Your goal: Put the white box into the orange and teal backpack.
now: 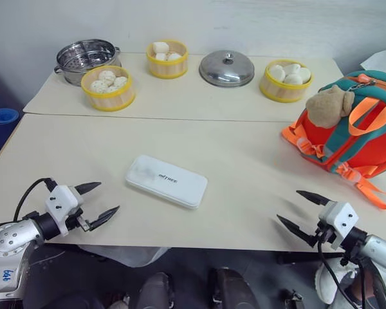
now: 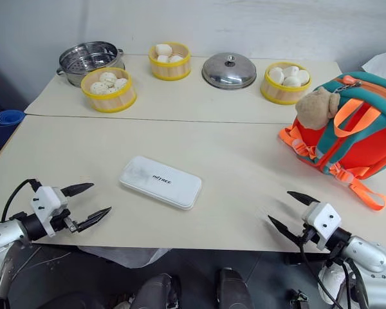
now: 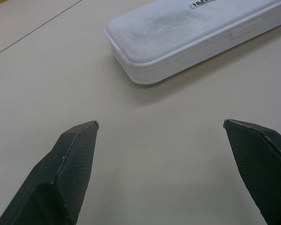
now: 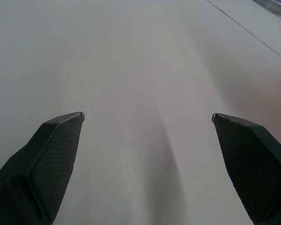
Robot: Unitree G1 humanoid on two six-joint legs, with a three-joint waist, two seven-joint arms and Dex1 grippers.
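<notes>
The white box [image 1: 166, 181] lies flat on the cream table [image 1: 244, 161], a little left of the middle, small dark lettering on its face. The orange and teal backpack [image 1: 357, 132] rests at the table's right edge, a tan plush bear [image 1: 329, 105] on it. My left gripper [image 1: 101, 201] hovers open over the near left edge, a short way left of the box; the left wrist view has the box [image 3: 192, 35] just past its fingertips. My right gripper [image 1: 297, 210] is open over the near right edge, in front of the backpack, with bare table between its fingers.
Along the far side stand a steel steamer pot [image 1: 87, 59], three yellow steamer baskets of buns [image 1: 108, 87] [image 1: 166, 58] [image 1: 285, 80], and a steel lid [image 1: 227, 68]. A seam [image 1: 148, 117] runs across where two tabletops meet. A blue roll [image 1: 1, 117] sits beyond the left edge.
</notes>
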